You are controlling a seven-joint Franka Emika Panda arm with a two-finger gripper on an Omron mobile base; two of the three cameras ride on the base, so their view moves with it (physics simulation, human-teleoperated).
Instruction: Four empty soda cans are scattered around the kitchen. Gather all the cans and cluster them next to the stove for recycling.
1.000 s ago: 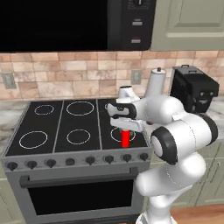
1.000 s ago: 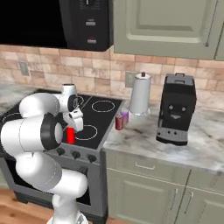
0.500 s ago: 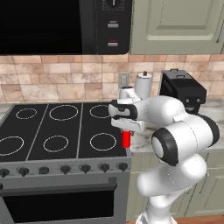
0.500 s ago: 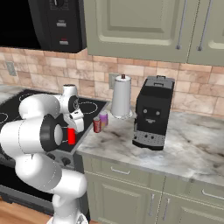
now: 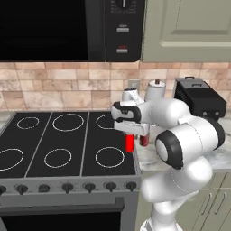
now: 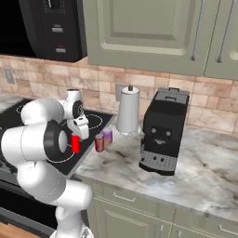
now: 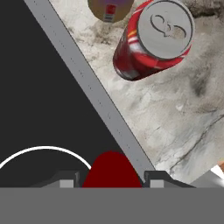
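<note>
On the marble tabletop [image 6: 139,158] at the stove's [image 5: 67,149] three o'clock edge stand a red can [image 7: 151,39] and a purplish-pink can [image 6: 107,136], and my jaws, clamped on another red soda can [image 5: 130,142], could topple them if lowered carelessly.

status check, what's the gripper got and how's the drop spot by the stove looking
Gripper shut on small red metal can, over black glass stove edge. Red can and purplish-pink can upright on marble counter beside. Nothing blocking.

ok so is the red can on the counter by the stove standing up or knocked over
Upright. The red can stands on the marble counter; in the hand view its silver top faces the camera, and the right base view shows it vertical.
</note>
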